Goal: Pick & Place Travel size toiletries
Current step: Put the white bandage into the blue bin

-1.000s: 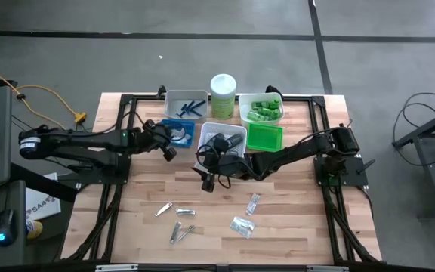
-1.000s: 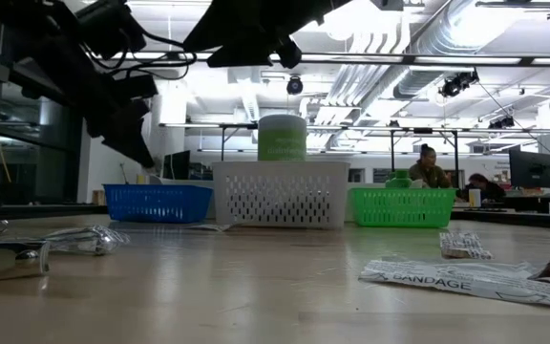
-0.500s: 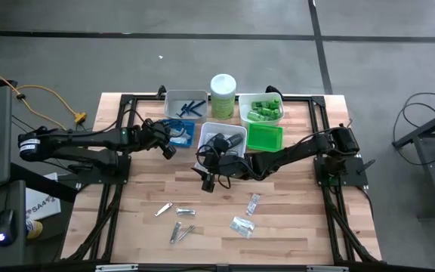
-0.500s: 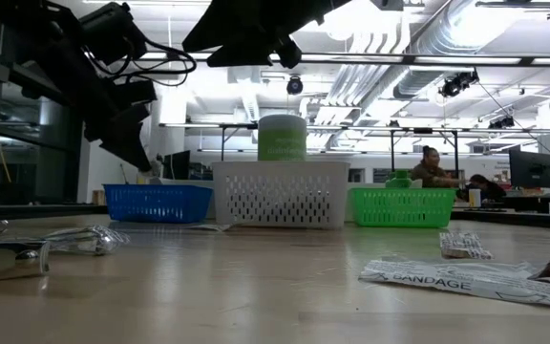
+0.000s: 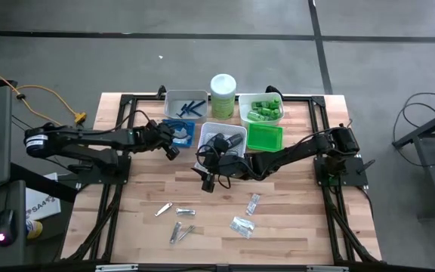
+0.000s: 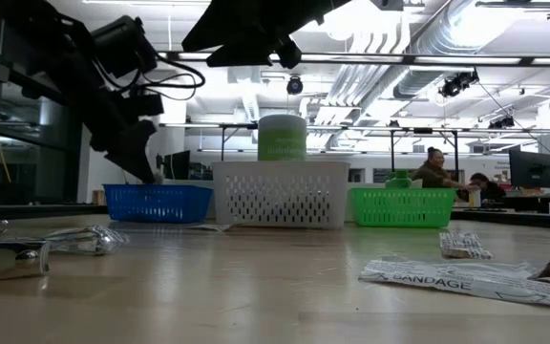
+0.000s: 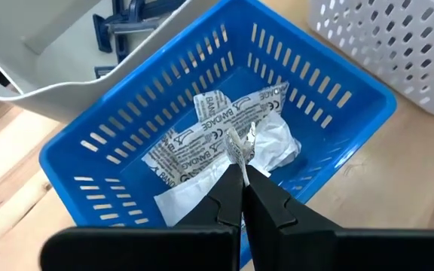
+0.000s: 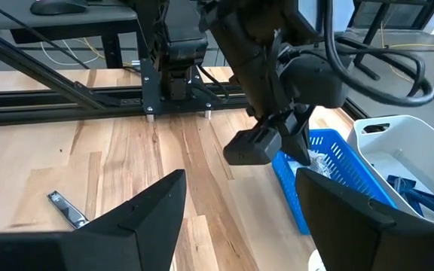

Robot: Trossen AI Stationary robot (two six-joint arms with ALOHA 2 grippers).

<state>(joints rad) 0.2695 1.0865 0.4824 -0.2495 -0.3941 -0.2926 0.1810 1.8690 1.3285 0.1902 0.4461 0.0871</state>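
Observation:
My left gripper (image 7: 241, 172) hangs over the blue basket (image 7: 353, 83), shut on a clear bandage packet (image 7: 271, 147). More packets (image 7: 194, 143) lie on the basket's floor. My right gripper (image 8: 239, 226) hovers open over the table's middle (image 5: 210, 180), in front of the white basket (image 5: 221, 136), with nothing between its fingers. On the near table lie silver clippers (image 5: 165, 209) (image 5: 181, 230) and two clear packets (image 5: 253, 202) (image 5: 242, 225). My left gripper pinches a thin crumpled edge of the packet (image 7: 236, 144) between its two fingertips, slanting down from the table's left side. The packet's body spreads out beyond the tips inside the basket. Whether it rests on the packets beneath, I cannot tell.
At the back stand a white tray with blue razors (image 5: 186, 104), a pale-green canister (image 5: 223, 94), a tray of green tubes (image 5: 260, 109) and a green basket (image 5: 265, 137). Dark cases lie in the white basket. People sit in the room beyond (image 6: 431, 167).
My left gripper, still shut, has sunk a little toward the blue basket and edged toward the table's right. My right arm has kept still.

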